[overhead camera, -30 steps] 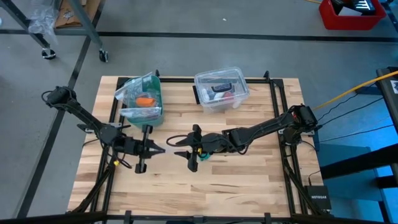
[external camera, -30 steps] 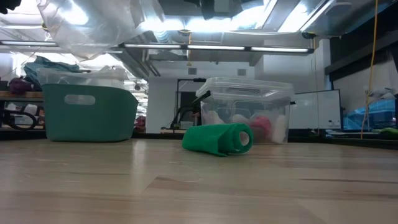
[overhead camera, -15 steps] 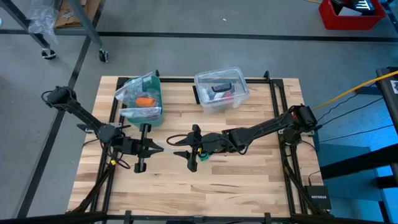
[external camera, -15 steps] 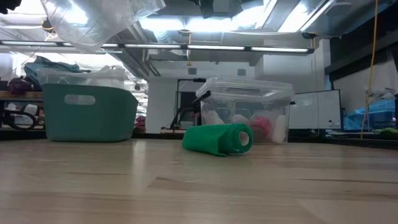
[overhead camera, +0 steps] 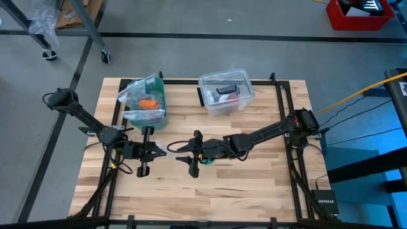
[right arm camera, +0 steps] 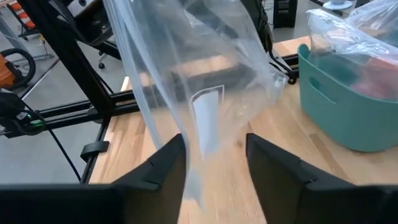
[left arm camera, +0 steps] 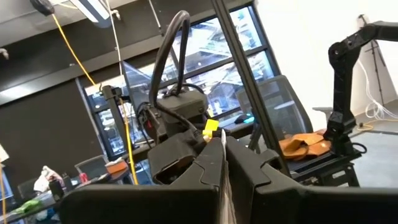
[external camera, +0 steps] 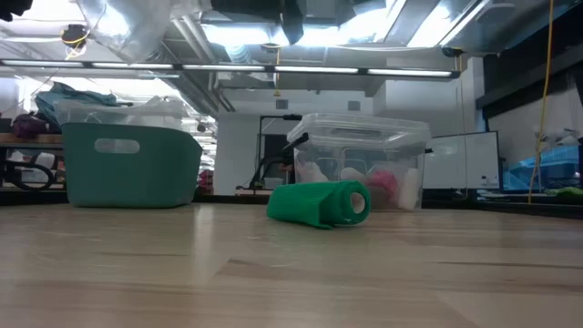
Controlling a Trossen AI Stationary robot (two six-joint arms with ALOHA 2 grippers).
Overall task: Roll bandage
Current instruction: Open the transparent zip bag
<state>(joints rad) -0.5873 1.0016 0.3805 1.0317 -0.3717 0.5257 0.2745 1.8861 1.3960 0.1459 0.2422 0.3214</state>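
The bandage (external camera: 320,203) is seen in the low view as a green roll lying on its side on the table (external camera: 291,273), just in front of the clear lidded box (external camera: 360,162); a loose tail end appears to trail at its near edge. In the high view only a small green patch (overhead camera: 205,158) shows beside the right gripper (overhead camera: 180,151), near the table's middle. A clear plastic bag (right arm camera: 193,74) hangs between the two grippers: the left gripper (left arm camera: 222,163) has its fingers pressed together on a thin edge of the film, while the right gripper's fingers (right arm camera: 158,168) stand apart with the film hanging in the gap (not clamped). The teal bin (overhead camera: 145,102) sits at far left with an orange item (overhead camera: 147,102) inside. Judged risks: if the right fingers close off-centre, the slack film may slip out or bunch, leaving the bag held on one side only and its mouth collapsed. The roll rests unsecured, so a swinging bag or a low arm pass could nudge it rolling, and the tail could unwind, undoing the rolling already done.
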